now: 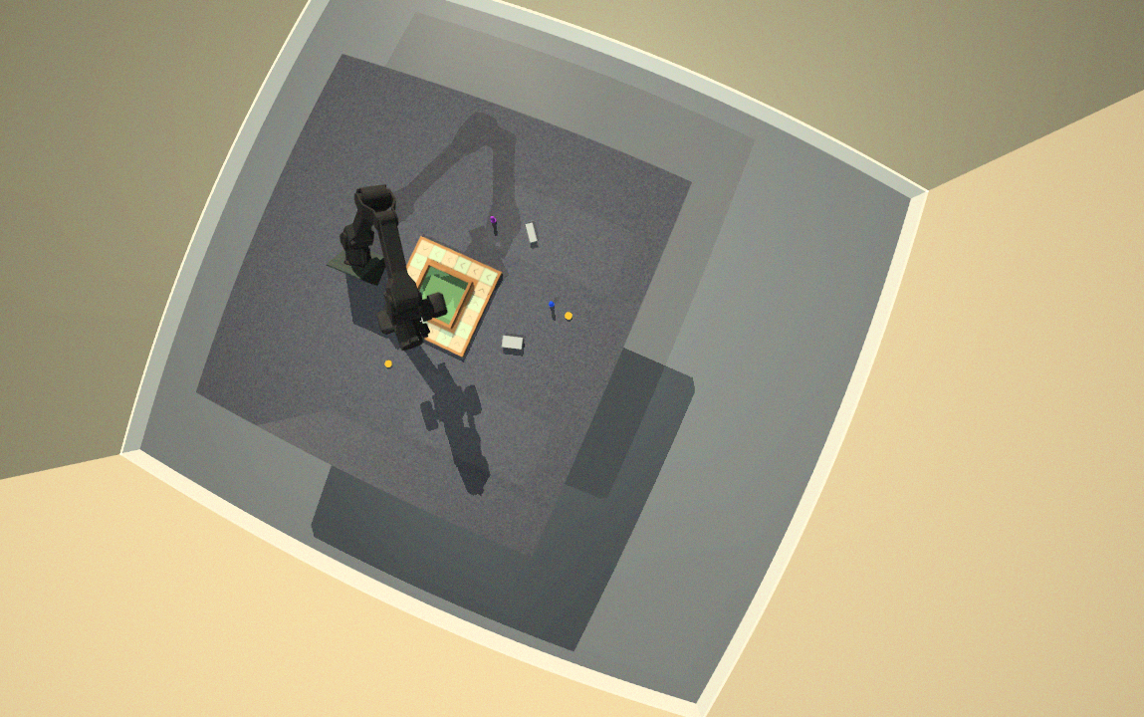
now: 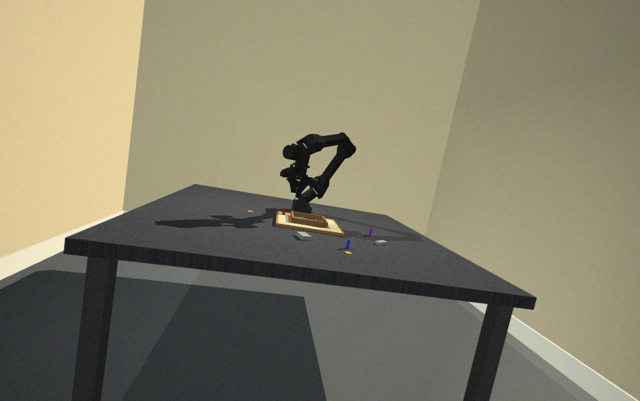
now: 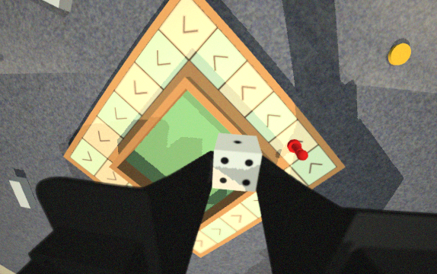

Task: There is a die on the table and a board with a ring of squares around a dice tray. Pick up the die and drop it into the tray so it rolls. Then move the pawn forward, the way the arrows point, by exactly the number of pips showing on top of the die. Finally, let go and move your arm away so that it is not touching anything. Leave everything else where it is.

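Overhead, one claw [image 3: 237,167] gripping one die [image 3: 237,163], one red pawn [image 3: 297,149] — apparently two yellow discs [image 1: 388,362].

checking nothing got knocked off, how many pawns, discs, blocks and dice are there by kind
pawns: 3, red, blue, purple
discs: 2
blocks: 2
die: 1, in the end effector
total: 8

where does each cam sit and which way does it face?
Top: overhead, looking down on the table, board and whole arm.
Exterior: off one table edge, low, looking across at the arm and board.
Wrist: on the gripper, looking down past both black fingers at the die they grip above the green tray; red pawn stands on a square.
Shared: all three show the board; exterior and wrist show the red pawn.
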Controlling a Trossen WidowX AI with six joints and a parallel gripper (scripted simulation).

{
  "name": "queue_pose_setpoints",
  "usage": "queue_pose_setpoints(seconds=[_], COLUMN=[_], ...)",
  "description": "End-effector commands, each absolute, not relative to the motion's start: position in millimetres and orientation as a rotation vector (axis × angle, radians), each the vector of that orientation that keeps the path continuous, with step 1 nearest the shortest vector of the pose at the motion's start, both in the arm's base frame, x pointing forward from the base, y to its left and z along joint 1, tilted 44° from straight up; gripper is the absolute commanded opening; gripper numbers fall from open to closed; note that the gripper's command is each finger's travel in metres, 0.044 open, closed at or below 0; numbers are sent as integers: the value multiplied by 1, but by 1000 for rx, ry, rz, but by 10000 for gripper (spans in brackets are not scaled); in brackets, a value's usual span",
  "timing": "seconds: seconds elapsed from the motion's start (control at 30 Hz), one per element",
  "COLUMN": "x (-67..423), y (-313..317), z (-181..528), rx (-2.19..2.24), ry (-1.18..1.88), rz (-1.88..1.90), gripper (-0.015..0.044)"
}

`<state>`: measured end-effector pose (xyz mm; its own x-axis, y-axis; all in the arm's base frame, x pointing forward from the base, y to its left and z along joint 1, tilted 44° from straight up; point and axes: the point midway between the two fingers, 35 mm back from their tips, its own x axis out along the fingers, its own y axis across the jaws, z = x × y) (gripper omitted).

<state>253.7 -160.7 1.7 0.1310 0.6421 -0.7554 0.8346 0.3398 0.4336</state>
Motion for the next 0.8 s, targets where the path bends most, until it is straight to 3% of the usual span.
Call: queue_pose_setpoints(seconds=[0.0, 0.77], x=[256, 262], y=[-148, -87], z=[8, 38], rx=[1469, 1927], ry=[1585, 1575], rz=[-324, -821], gripper=[0, 0])
